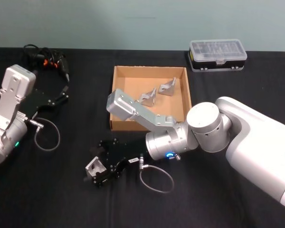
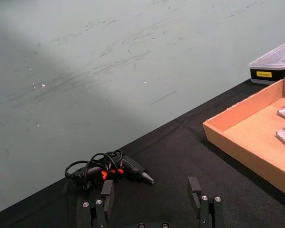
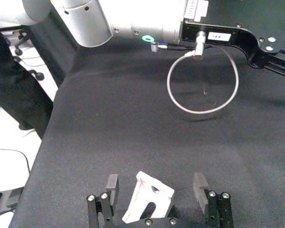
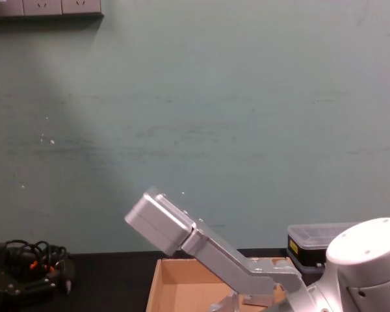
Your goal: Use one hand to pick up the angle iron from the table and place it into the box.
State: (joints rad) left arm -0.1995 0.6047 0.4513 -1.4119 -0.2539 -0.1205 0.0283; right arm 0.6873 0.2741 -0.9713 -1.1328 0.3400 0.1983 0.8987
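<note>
While the right gripper (image 1: 98,166) sits low over the black surface (image 1: 61,194), its two fingers (image 3: 112,184) are wide apart. One angle iron (image 3: 149,197) lies on the surface between them, and neither finger touches it. The tan cardboard box (image 1: 149,68) is just past this gripper, farther from the robot. Two more angle irons (image 1: 148,98) lie inside it. The left gripper (image 1: 62,96) rests well off to the side, fingers apart, near a black corded tool (image 2: 128,168).
</note>
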